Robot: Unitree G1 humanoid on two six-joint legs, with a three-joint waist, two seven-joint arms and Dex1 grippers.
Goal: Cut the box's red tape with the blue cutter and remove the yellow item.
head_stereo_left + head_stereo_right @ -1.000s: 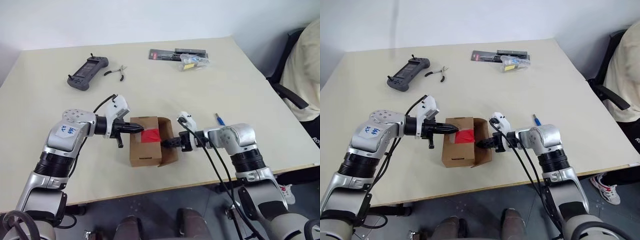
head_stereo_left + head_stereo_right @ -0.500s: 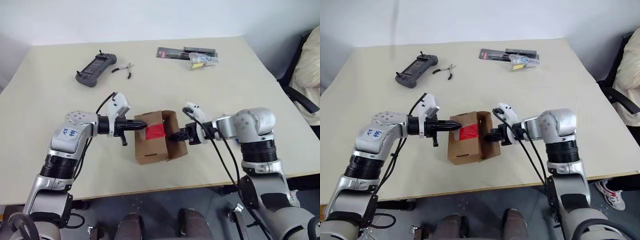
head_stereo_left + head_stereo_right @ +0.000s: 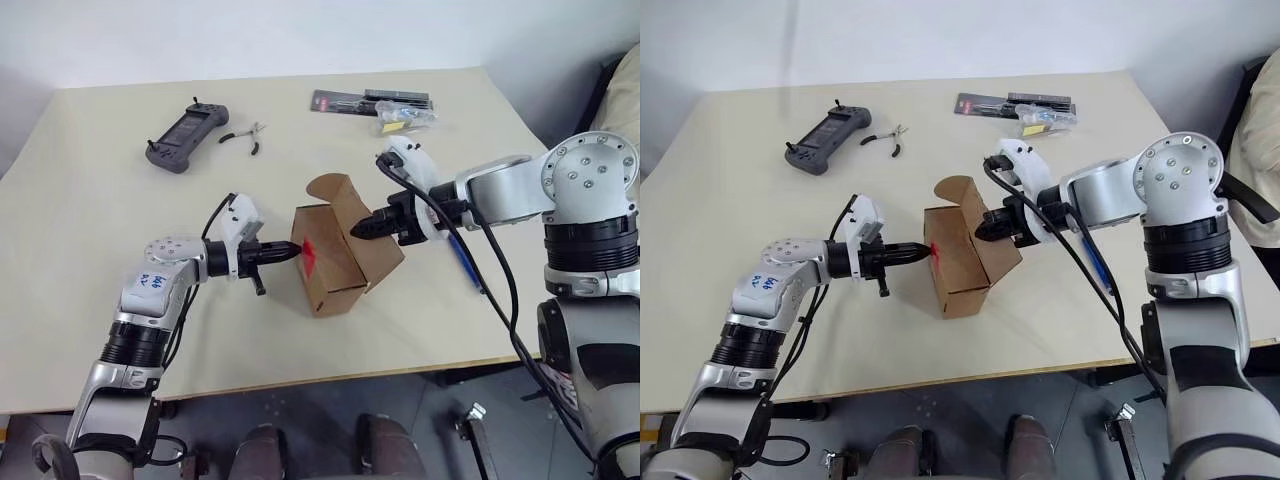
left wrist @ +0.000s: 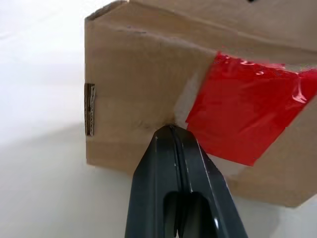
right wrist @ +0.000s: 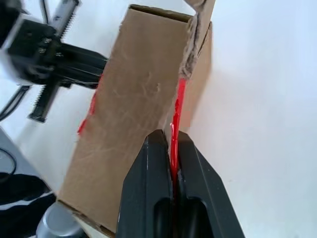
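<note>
Flanking the tilted box [image 3: 340,250], both grippers closed

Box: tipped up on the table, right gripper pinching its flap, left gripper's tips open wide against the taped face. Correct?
Not quite. The left gripper is shut, tips together against the box beside the red tape, as the left wrist view shows. The right gripper does pinch the flap.

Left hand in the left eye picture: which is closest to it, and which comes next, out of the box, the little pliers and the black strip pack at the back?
From the left hand:
1. The box, right at its fingertips.
2. The pliers, farther back on the table, beside the black controller.
3. The black strip pack, far back and to the right.
</note>
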